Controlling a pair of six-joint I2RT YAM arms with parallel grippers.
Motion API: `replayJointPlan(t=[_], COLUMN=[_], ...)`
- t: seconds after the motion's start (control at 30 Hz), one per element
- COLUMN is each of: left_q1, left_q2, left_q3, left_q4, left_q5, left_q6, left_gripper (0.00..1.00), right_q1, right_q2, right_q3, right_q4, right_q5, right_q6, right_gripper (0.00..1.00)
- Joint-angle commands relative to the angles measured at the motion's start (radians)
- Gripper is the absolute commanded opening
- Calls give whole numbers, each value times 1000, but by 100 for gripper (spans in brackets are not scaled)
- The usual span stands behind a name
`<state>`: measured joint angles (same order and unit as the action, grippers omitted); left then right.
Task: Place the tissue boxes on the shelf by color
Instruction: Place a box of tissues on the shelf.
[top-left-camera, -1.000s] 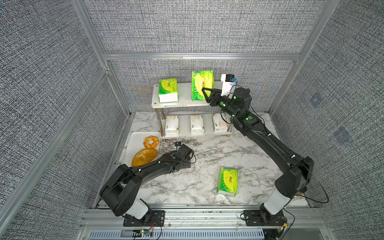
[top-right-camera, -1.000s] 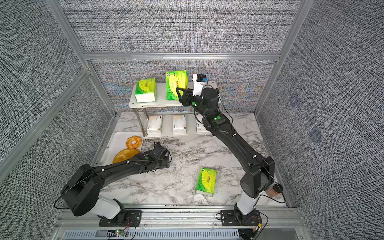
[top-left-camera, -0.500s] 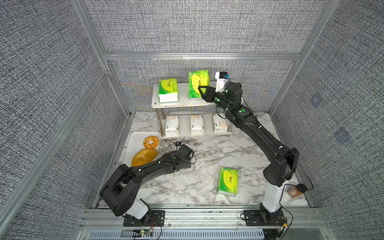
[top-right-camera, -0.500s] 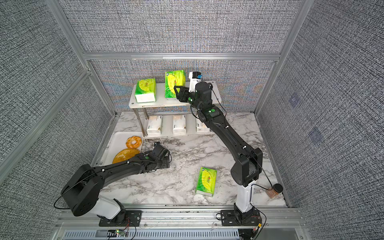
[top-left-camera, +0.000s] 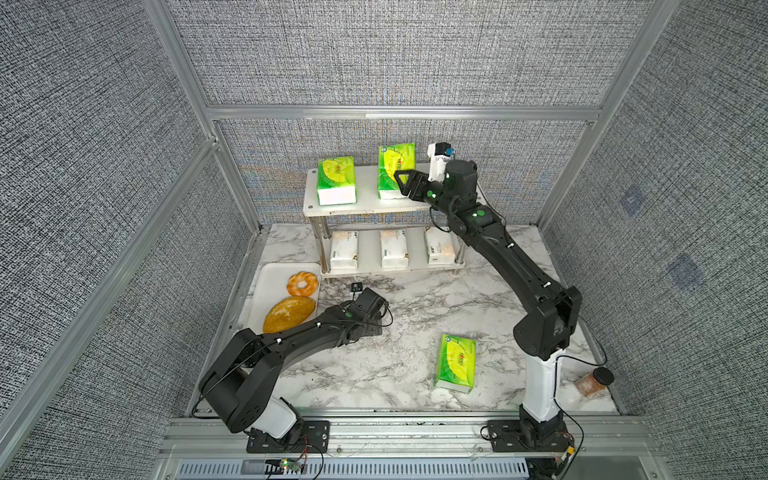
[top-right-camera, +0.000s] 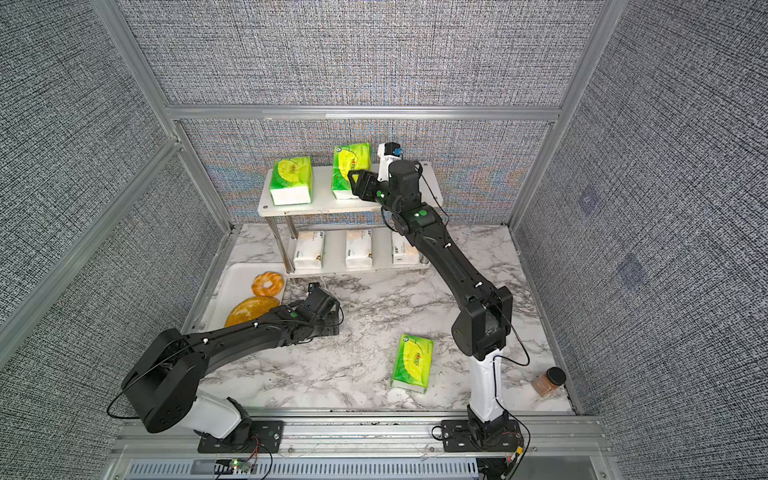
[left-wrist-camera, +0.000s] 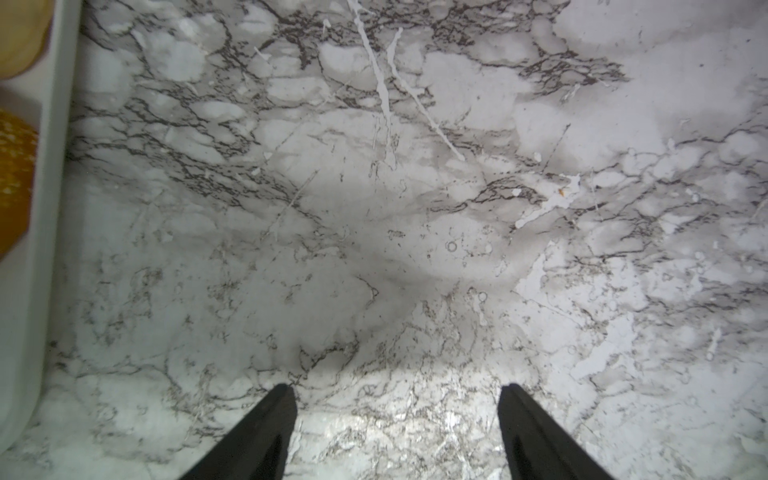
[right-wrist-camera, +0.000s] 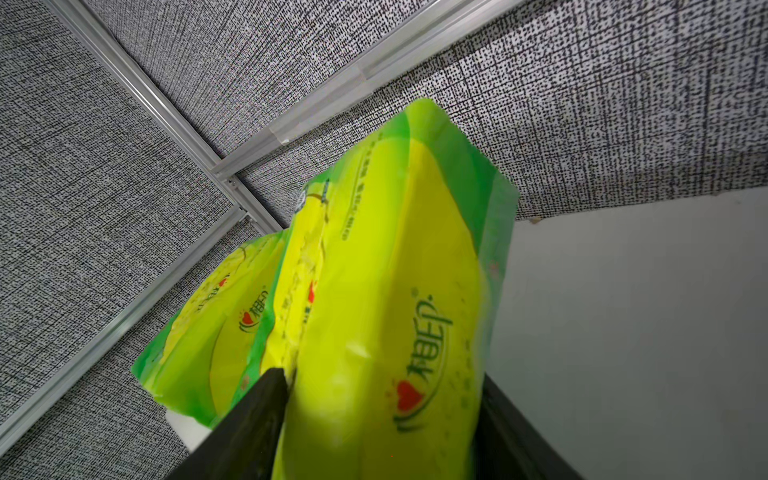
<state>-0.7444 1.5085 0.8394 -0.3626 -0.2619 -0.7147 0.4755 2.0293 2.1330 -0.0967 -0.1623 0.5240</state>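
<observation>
6 soft brick-shaped packs are seen: 3 cream packs on the shelf, lower board; 1 corner green pack and 1 middle green pack on top; 1 loose green pack on the marble table. The middle green pack is straddled by the right gripper (clamped or released cannot be told); the left gripper is spread, nothing held.

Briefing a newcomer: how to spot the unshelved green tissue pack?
On the marble tabletop, before the two-tier white shelf, a bright green soft tissue pack lies flat near the right arm's base. It is the only green one off the shelf.
</observation>
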Motion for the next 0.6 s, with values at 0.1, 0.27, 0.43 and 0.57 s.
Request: replayJointPlan(t=[0.1,0.27,0.43,0.57], left_q1=[-1,-1,-1,-1], left_q2=[0,2,7,7], left_q3=[10,11,5,3], left_q4=[-10,-9,-5,-2], left_q5=[-7,-7,-7,-8], left_q6=[6,6,4,3], left_gripper=[82,82,81,81], right_q1=[0,-1,-2,-3], right_q2=[17,33,23,19], right_q3=[16,37,1,-10], right_q4=[-19,-34,-3,11], right_q5=[11,29,38,38], right_q6=[-33,-66,-76,-78], right_gripper=[76,80,75,71])
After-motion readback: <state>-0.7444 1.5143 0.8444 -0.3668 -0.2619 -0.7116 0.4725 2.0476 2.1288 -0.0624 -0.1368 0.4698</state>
